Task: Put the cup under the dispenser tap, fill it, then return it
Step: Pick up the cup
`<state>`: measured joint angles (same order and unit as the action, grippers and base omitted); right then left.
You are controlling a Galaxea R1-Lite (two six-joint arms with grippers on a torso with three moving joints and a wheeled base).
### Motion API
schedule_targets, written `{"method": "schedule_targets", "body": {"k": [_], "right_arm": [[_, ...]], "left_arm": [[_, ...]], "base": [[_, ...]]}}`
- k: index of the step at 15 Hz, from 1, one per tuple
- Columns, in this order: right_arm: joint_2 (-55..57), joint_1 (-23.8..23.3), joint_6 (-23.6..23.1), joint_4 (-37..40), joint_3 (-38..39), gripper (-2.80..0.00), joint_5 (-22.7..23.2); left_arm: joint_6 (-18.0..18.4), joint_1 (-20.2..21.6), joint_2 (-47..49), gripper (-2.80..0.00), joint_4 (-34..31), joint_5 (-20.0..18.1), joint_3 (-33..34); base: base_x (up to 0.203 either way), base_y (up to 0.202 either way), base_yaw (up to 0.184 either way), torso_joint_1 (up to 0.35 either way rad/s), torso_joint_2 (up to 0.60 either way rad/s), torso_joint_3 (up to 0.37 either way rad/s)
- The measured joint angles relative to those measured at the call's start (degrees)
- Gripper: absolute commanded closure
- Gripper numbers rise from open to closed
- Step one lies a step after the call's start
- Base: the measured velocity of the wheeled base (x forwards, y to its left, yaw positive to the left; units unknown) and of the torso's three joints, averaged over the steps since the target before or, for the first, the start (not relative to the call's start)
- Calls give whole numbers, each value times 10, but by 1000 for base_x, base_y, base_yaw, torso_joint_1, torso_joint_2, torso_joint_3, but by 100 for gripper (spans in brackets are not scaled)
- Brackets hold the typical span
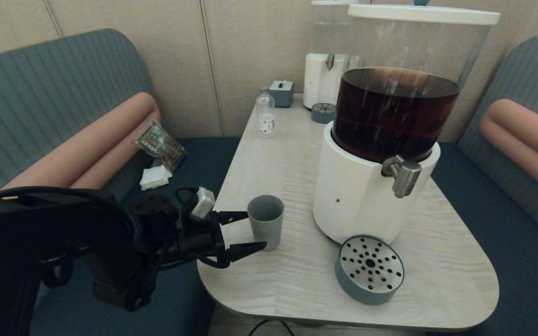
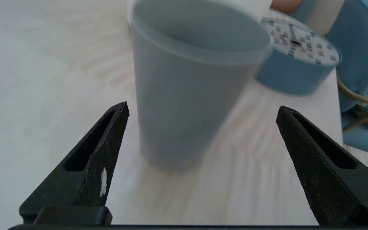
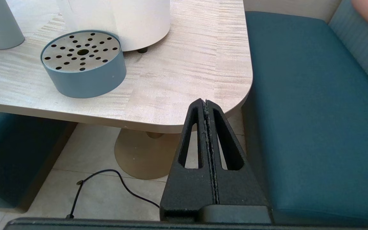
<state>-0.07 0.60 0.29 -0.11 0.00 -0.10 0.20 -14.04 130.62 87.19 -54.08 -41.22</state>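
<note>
The left gripper reaches in level over the near left edge of the table, its jaws spread wide apart and holding nothing. The cup stands upright on the table straight ahead of those jaws, its base just beyond the tips and roughly centred in the gap between them; in the left wrist view the cup sits a little nearer one finger than the other, with clear space on both sides, so neither finger touches it. Beyond the cup from the jaws stands the large dispenser with its white base and dark brown liquid, and the dispenser tap juts from the front of that base, well apart from the cup. The drip tray lies on the table near the foot of the dispenser, past the cup and off to one side of the jaws' line. The right gripper hangs off the table's near right corner, above the floor beside the bench seat, its jaws pressed together on nothing.
</note>
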Motion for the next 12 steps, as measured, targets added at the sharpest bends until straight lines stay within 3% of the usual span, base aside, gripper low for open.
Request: {"method": "schedule_targets", "body": {"k": [10, 11, 12], "right_arm": [[0, 0, 2, 1, 0, 0, -1], [0, 0, 3, 1, 0, 0, -1], [0, 0, 2, 1, 0, 0, -1]], "left_arm": [[-23, -38, 59, -280, 0, 80, -113], [-23, -39, 61, 0, 0, 82, -116], [-23, -40, 62, 0, 0, 82, -118]], "base": [[0, 0, 0, 0, 0, 0], [0, 0, 0, 0, 0, 0], [0, 0, 0, 0, 0, 0]]}}
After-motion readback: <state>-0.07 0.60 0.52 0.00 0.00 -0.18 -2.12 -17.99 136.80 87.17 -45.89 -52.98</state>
